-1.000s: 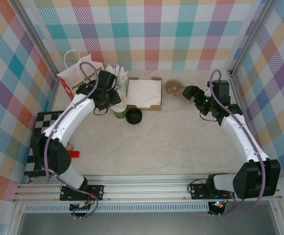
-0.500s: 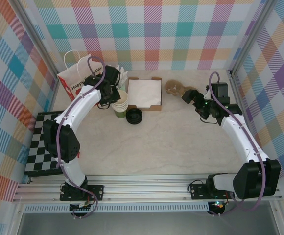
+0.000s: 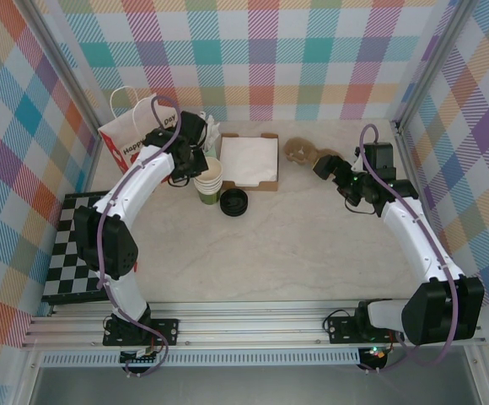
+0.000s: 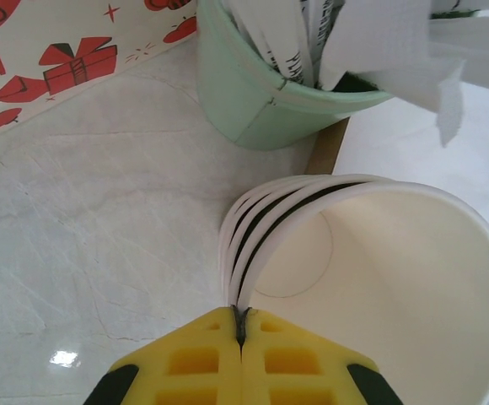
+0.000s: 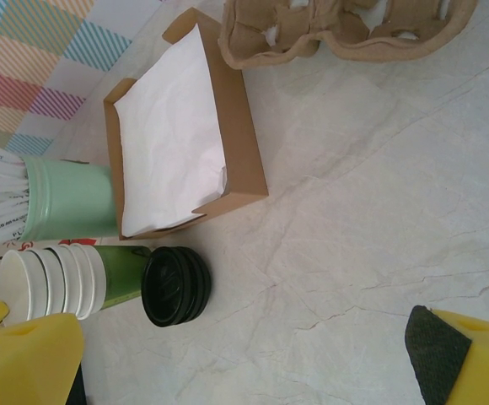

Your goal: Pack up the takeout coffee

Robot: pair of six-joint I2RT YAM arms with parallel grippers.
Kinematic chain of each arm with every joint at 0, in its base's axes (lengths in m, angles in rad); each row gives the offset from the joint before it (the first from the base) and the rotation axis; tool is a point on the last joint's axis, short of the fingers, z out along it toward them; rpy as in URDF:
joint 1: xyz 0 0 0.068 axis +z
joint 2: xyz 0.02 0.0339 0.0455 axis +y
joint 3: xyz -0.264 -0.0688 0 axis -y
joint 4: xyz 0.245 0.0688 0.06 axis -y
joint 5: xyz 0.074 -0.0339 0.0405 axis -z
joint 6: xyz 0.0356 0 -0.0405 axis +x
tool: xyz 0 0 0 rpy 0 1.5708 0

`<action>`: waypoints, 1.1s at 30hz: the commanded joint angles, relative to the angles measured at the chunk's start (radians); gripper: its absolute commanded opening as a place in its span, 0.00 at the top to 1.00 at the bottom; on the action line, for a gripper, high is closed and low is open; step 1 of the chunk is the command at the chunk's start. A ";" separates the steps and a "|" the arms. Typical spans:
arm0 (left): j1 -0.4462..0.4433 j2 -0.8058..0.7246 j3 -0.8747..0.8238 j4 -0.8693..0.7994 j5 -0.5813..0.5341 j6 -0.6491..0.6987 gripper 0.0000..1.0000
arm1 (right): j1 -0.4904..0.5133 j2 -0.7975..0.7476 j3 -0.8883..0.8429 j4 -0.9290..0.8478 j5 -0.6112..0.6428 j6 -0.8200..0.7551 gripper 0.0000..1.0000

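Judging by how things lie, the packing has barely begun. The takeout coffee seems not yet put together. Its cup would come from the stack of green cups [image 3: 207,180] left of centre at the back of the tabletop [image 3: 312,253], and its lid from the black lids [image 3: 233,202] just beside the stack on its right. The left jaws are pressed together on the stack's rim and pinch the paper wall there. The right jaws hang spread wide with nothing between them, close to the cardboard cup carrier [image 3: 299,152] at the far right. What seems left to do is to free one cup, lid it, and set it in the carrier or in the printed gift bag [image 3: 135,135] at the far left; I cannot tell which is meant.

Several things are hard to make out. In the left wrist view the nested rims run together into the seam of the jaws, so I cannot say whether one wall or several are pinched. From above, the left arm covers that grip. The black lids show ridges, but their count is unclear. The inside of the bag is hidden. The mint holder [image 4: 261,101] behind the stack is cut off at the top, and the carrier is cropped in the right wrist view.
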 commanded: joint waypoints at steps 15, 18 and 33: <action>0.081 -0.149 -0.044 0.126 0.103 -0.007 1.00 | 0.016 -0.015 0.043 -0.028 0.003 -0.055 0.00; 0.092 -0.172 -0.045 0.134 0.106 -0.007 1.00 | 0.020 -0.014 0.050 -0.039 0.004 -0.067 0.00; 0.080 -0.372 0.018 0.110 0.241 0.137 1.00 | 0.130 0.101 0.143 -0.100 -0.039 -0.181 0.01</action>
